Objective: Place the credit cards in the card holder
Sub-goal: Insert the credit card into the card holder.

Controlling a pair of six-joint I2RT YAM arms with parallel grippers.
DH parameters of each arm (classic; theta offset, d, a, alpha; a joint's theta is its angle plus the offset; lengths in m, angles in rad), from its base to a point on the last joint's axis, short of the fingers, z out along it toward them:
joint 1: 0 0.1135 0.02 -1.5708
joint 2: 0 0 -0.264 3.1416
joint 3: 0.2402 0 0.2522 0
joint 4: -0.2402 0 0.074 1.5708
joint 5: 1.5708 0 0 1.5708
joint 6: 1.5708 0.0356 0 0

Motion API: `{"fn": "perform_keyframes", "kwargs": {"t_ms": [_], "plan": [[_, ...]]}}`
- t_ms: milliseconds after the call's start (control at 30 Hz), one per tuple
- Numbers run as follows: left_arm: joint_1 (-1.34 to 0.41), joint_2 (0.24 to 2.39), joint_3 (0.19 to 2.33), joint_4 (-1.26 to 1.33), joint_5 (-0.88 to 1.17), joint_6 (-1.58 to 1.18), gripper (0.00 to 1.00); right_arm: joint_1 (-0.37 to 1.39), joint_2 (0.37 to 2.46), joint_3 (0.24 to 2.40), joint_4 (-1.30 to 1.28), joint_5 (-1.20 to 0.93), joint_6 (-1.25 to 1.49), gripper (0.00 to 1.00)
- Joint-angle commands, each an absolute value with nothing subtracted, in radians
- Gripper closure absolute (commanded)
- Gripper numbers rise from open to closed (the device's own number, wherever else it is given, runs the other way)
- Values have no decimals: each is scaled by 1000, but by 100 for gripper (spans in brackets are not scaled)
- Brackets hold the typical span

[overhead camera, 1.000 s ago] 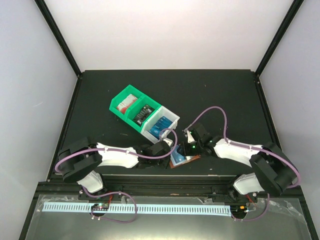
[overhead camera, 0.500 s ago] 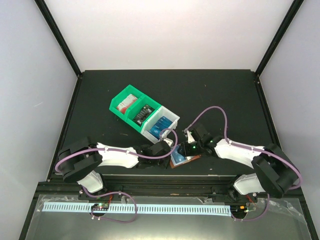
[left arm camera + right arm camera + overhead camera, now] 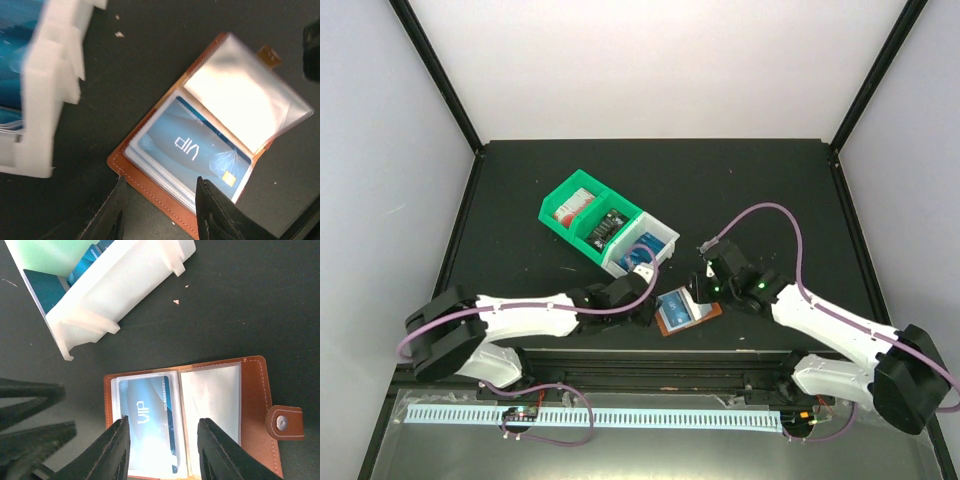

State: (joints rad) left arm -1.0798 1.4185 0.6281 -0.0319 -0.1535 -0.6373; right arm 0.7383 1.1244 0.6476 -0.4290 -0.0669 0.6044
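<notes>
1. Card holder (image 3: 685,311) lying open and flat on the black table (image 3: 770,200), brown cover down, clear pockets up, near the table's front edge.
2. Blue "VIP" card (image 3: 192,150) seated in the holder's left-hand pocket; neighbouring clear pocket (image 3: 210,410) looks empty. Snap tab (image 3: 285,422) sticking out from the holder's right edge.
3. Left gripper (image 3: 642,305) just beside the holder's left edge, low over the table. Fingers (image 3: 117,215) parted to a moderate gap, nothing between them.
4. Right gripper (image 3: 705,290) at the holder's far right corner, above it. Fingers (image 3: 117,450) likewise apart, gripping nothing; wrist view looks down at a slant onto both pockets.
5. White bin (image 3: 665,238) beyond the holder, to its far left, close but not touching; more blue cards (image 3: 642,250) stacked inside.
6. Green bin (image 3: 560,200) joined to the white one, farther from the holder; red-and-white card (image 3: 570,207) in its far compartment, black card (image 3: 608,225) in the nearer one.
</notes>
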Motion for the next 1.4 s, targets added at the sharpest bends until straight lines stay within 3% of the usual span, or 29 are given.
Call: {"fn": "perform_keyframes", "kwargs": {"t_ms": [0,233,500,967,1367], "plan": [[-1059,1328,589,-30,-161,-695,60,822,1133,699,-545,130,635,61],[-1054,1238,466,113,-99,-809,61,927,1294,723,-552,129,672,73],[-1046,1266,436,245,-18,-882,52,937,1404,719,-523,71,679,85],[-1037,1361,446,307,40,-896,53,937,1486,708,-508,74,705,93],[-1028,1450,476,358,110,-894,53,937,1457,674,-491,97,750,94]]}}
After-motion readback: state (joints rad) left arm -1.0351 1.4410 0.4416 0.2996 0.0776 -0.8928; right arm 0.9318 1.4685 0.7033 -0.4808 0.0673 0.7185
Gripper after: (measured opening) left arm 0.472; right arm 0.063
